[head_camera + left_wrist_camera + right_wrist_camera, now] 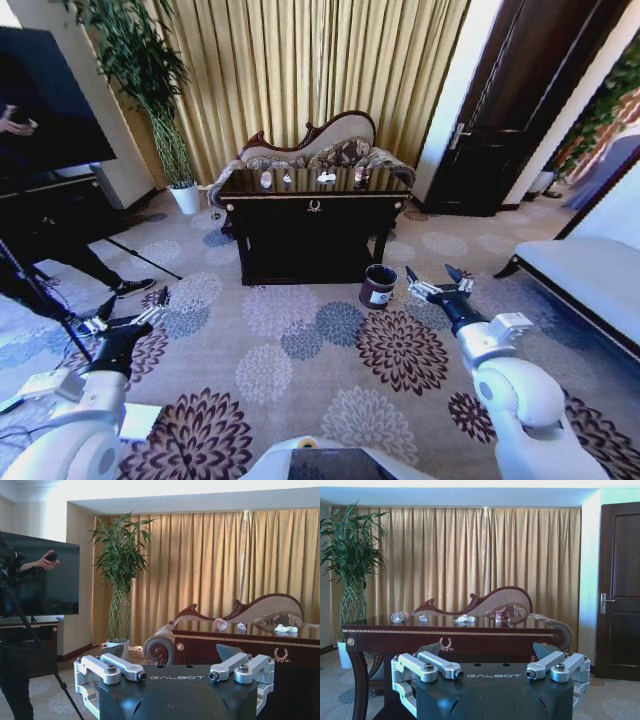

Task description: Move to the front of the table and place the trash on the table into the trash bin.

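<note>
At the left, high over the flower-patterned carpet (330, 340), the left gripper (132, 310) hangs in the air with its fingers spread apart and nothing between them; the left wrist view shows the same wide gap. Ahead stands the long glossy dark-brown wooden table with gold trim (315, 210), well apart from both arms, a curved-back sofa (320, 145) just behind it and gold curtains beyond. Along its top, from left to right, lie a clear plastic bottle on its side (399, 616), a small crumpled white paper scrap (423, 618), a larger crumpled white paper scrap (465, 618) near the middle, and a small reddish item (501, 615) whose nature I cannot make out. On the floor by the table's front right leg stands the small round dark maroon trash bin with a white label (378, 286). Just right of the bin, the right gripper (438, 281) hovers, fingers likewise apart and empty.
</note>
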`<state>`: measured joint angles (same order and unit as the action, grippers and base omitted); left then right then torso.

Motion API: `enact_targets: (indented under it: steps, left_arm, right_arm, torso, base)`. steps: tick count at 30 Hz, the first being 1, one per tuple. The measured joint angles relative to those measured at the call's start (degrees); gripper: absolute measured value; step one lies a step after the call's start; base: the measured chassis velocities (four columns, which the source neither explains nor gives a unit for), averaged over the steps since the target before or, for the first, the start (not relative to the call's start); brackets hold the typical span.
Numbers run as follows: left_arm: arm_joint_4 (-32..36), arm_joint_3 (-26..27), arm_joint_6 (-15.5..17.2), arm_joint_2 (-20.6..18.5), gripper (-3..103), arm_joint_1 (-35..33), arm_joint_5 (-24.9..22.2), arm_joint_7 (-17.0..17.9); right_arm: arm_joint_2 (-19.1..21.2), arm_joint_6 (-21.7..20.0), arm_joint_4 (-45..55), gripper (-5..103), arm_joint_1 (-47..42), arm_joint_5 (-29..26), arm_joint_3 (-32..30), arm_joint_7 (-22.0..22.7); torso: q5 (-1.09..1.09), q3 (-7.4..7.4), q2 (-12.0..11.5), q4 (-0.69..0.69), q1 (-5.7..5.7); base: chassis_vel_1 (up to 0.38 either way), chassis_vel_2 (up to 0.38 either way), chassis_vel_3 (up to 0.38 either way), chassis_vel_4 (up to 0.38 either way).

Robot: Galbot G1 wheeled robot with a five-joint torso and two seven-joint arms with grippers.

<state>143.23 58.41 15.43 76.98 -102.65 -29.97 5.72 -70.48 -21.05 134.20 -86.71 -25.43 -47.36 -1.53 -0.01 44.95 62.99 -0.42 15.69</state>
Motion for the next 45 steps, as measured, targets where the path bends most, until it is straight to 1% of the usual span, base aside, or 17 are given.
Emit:
enact_targets:
  steps: [12, 21, 23, 27, 31, 33, 35, 38, 41, 45]
  left_arm:
    - [0.0, 0.01, -0.13, -0.01, 100, 0.08, 0.04, -0.07]
    - [0.0, 0.06, -0.24, 0.06, 100, 0.04, 0.06, -0.09]
    - [0.0, 0.05, -0.25, 0.15, 100, 0.0, 0.06, -0.11]
    - [0.0, 0.05, -0.29, 0.23, 100, -0.11, 0.06, -0.14]
    - [0.0, 0.05, -0.32, 0.24, 100, -0.13, 0.06, -0.14]
    - [0.0, 0.05, -0.32, 0.25, 100, -0.16, 0.06, -0.14]
    - [0.0, 0.04, -0.33, 0.24, 100, -0.17, 0.05, -0.14]
    - [0.0, 0.03, -0.34, 0.28, 100, -0.16, 0.05, -0.14]
    - [0.0, 0.0, -0.35, 0.41, 100, -0.18, 0.05, -0.19]
    - [0.0, -0.02, -0.36, 0.52, 100, -0.19, 0.05, -0.28]
  right_arm:
    - [-0.02, 0.12, -0.17, 100, 0.01, 0.01, 0.07, -0.26]
    - [-0.04, 0.18, -0.28, 100, -0.03, 0.02, 0.17, -0.72]
    - [-0.11, 0.42, -0.43, 100, -0.17, 0.05, 0.17, -1.35]
    - [-0.21, 0.59, -0.48, 100, -0.39, 0.07, 0.16, -1.52]
    - [-0.24, 0.64, -0.49, 100, -0.42, 0.08, 0.17, -1.55]
    - [-0.24, 0.65, -0.52, 100, -0.41, 0.08, 0.19, -1.57]
    - [-0.23, 0.65, -0.57, 100, -0.38, 0.08, 0.24, -1.57]
    - [-0.21, 0.66, -0.6, 100, -0.34, 0.1, 0.3, -1.59]
    - [-0.2, 0.66, -0.69, 100, -0.32, 0.1, 0.38, -1.61]
    - [-0.2, 0.66, -0.71, 100, -0.32, 0.14, 0.51, -1.63]
  torso:
    - [0.01, 0.01, 0.0, 0.0, 0.01]
    - [-0.01, 0.0, 0.0, 0.0, 0.0]
    - [0.03, 0.01, -0.01, 0.0, 0.01]
    - [0.03, 0.0, 0.0, -0.01, 0.0]
    - [-0.04, 0.0, 0.0, 0.0, 0.01]
    - [-0.01, 0.01, -0.01, 0.02, 0.01]
    - [0.02, 0.01, -0.01, 0.0, 0.02]
    - [-0.02, 0.0, -0.01, -0.01, 0.02]
    - [0.02, 0.01, -0.01, -0.01, 0.01]
    - [0.0, 0.0, 0.0, 0.01, 0.01]
  base:
    - [-0.112, 0.109, 0.102, -0.115]
    - [-0.176, 0.168, 0.19, -0.152]
    - [-0.213, 0.179, 0.219, -0.179]
    - [-0.235, 0.194, 0.236, -0.234]
    - [-0.228, 0.254, 0.228, -0.246]
    - [-0.203, 0.279, 0.213, -0.263]
    - [-0.206, 0.281, 0.205, -0.284]
    - [-0.254, 0.24, 0.214, -0.245]
    - [-0.242, 0.232, 0.229, -0.22]
    - [-0.233, 0.219, 0.239, -0.209]
